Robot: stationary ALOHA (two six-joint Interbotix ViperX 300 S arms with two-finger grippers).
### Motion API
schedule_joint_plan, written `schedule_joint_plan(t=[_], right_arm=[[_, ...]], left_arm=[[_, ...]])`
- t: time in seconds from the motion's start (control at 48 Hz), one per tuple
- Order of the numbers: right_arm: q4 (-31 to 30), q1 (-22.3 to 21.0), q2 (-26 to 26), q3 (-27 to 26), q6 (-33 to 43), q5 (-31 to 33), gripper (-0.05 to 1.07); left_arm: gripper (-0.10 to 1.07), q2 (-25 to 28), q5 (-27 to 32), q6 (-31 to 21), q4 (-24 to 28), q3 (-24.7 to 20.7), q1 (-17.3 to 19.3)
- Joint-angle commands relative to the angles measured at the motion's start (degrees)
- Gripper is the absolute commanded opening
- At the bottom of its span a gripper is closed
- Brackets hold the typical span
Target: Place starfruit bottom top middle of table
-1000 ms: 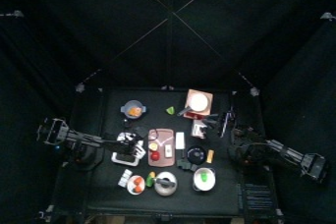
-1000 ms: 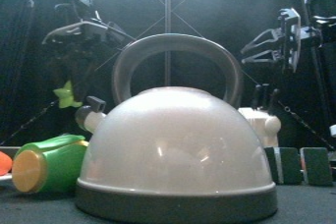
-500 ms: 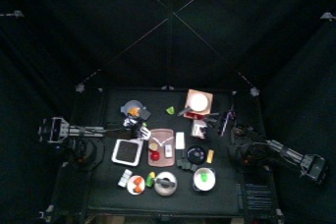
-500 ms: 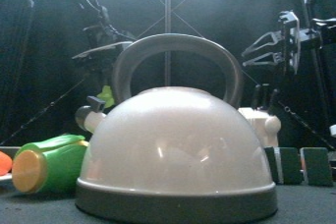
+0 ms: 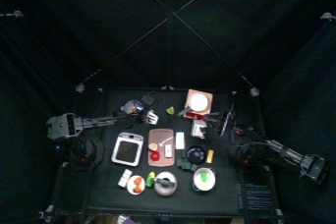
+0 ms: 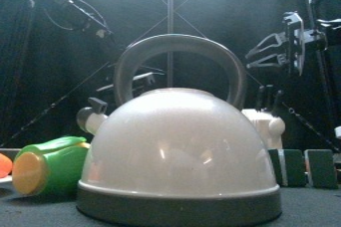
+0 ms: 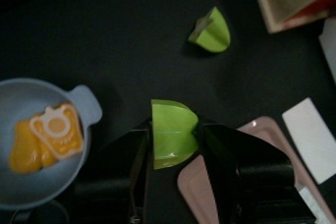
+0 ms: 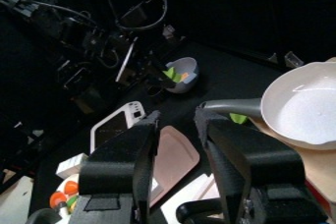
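Note:
The starfruit [image 7: 174, 133], a small yellow-green piece, sits between the jaws of my left gripper [image 7: 176, 141], which is shut on it. In the top view the left gripper [image 5: 144, 111] hangs over the back left part of the black table [image 5: 112, 128], beside a grey-blue bowl [image 7: 46, 154] holding something orange. The white kettle hides the starfruit in the front view. My right gripper [image 8: 179, 113] is open and holds nothing; its arm [image 5: 269, 154] rests at the table's right side.
A second green fruit piece [image 7: 210, 29] lies on the table just past the held one. A white kettle [image 6: 180, 161] and green-and-yellow toy [image 6: 47, 166] stand at the front edge. A white tray [image 5: 128, 148] and pink board [image 5: 160, 144] fill the middle, and a tan box sits at the back right.
The left arm has swung from the table's front left toward the back with the starfruit in its jaws, passing behind the kettle in the front view. The right arm has stayed still.

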Motion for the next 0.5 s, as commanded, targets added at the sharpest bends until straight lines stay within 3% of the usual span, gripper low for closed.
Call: schedule_joint_plan(t=[0.0,0.229,0.479], right_arm=[[0.1,-0.2,0.3,-0.6,-0.2,-0.3,0.74],[0.1,-0.2,0.2,-0.7,-0.2,-0.2,0.74],[0.0,-0.2,0.2,-0.6,-0.2,-0.2,0.74]], left_arm=[[0.61,1.1,-3.5,-0.2,0.6,-3.0,2.0],[0.62,6.2,-7.5,-0.3,0.6,-6.0,6.1],[0.62,9.9,-10.5,-0.4,0.4,-6.9,8.0]])
